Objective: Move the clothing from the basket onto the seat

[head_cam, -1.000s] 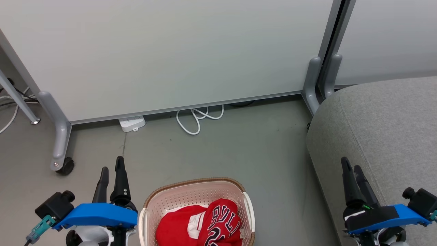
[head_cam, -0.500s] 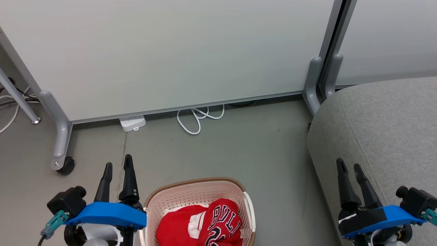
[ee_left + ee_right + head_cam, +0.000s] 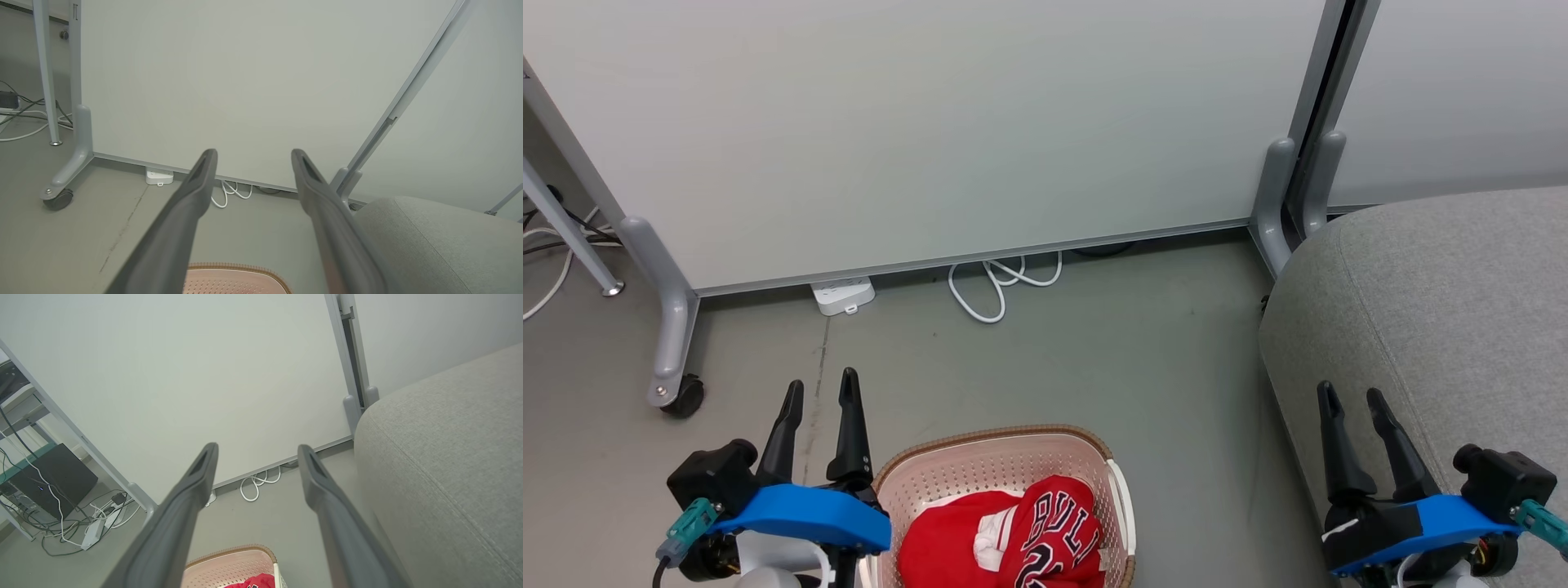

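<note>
The red clothing (image 3: 1013,535), with "BULLS" lettering on top, lies bunched in the cream basket (image 3: 980,461) on the floor at the bottom middle of the head view. A sliver of red clothing (image 3: 251,583) also shows in the basket (image 3: 231,565) in the right wrist view. My left gripper (image 3: 821,392) hangs open and empty just left of the basket. The basket rim (image 3: 237,271) peeks in below the left gripper (image 3: 251,155). My right gripper (image 3: 1352,396) is open and empty over the left edge of the light-grey seat (image 3: 1445,310), which fills the right side.
A pale partition panel (image 3: 931,122) on castor feet (image 3: 678,396) stands behind the basket. A white power strip (image 3: 843,296) and looped cable (image 3: 996,286) lie at its base. Cables and a dark box (image 3: 53,482) sit at the far left. Bare grey floor (image 3: 1094,359) separates basket and seat.
My left gripper has moved forward and right, closer to the basket's left rim. My right gripper has shifted slightly left, its fingers now seen more apart. The clothing has not moved.
</note>
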